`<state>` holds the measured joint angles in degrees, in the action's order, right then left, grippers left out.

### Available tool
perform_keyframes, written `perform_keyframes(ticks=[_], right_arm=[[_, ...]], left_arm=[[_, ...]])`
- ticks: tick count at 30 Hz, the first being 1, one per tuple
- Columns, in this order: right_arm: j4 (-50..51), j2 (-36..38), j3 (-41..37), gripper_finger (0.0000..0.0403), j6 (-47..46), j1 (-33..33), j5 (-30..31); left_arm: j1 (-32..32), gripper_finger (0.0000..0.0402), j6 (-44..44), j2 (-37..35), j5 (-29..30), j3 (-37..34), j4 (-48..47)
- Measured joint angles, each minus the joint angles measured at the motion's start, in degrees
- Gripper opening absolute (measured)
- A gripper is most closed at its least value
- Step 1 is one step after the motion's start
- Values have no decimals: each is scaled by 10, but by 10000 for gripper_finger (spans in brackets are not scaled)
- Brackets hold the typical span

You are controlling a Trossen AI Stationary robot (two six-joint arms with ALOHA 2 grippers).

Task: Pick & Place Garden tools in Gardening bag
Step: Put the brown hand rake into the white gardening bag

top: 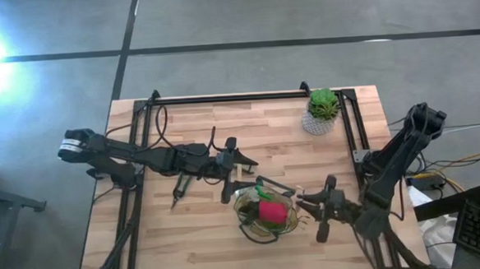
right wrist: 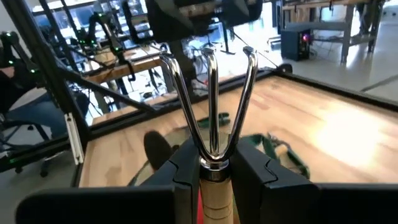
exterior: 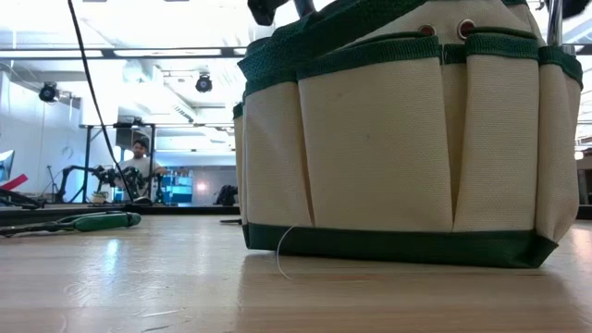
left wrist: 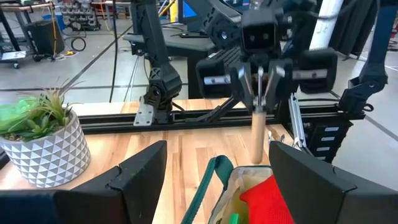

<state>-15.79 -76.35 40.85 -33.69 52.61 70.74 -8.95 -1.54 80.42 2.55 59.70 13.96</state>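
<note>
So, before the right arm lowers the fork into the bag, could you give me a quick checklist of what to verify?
1. Right gripper shut on the fork's wooden handle: ok, fingers clamp it in both wrist views.
2. Fork over the gardening bag: not yet; the left wrist view shows its handle hanging just past the far edge of the bag's mouth.
3. Bag upright on the table: ok in the low view.
4. Left gripper clear of the drop path: cannot tell; it is open and beside the bag's rim, close.
5. Room inside the bag: cannot tell; a red item already fills part of it.
6. Pruners remaining on the table: ok, untouched.
</note>
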Motion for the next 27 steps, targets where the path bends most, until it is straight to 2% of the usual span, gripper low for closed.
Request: perform_keyframes(ticks=[5,19,27], right_arm=[[-7,-34,-1,50,-37,0,0],[-57,-103,-1,50,-62,0,0],[-59,-119,-1,50,-80,0,-7]], left_arm=[[1,284,1,0,0,0,0],[1,284,-1,0,6,0,2],[1,284,-1,0,6,0,7]])
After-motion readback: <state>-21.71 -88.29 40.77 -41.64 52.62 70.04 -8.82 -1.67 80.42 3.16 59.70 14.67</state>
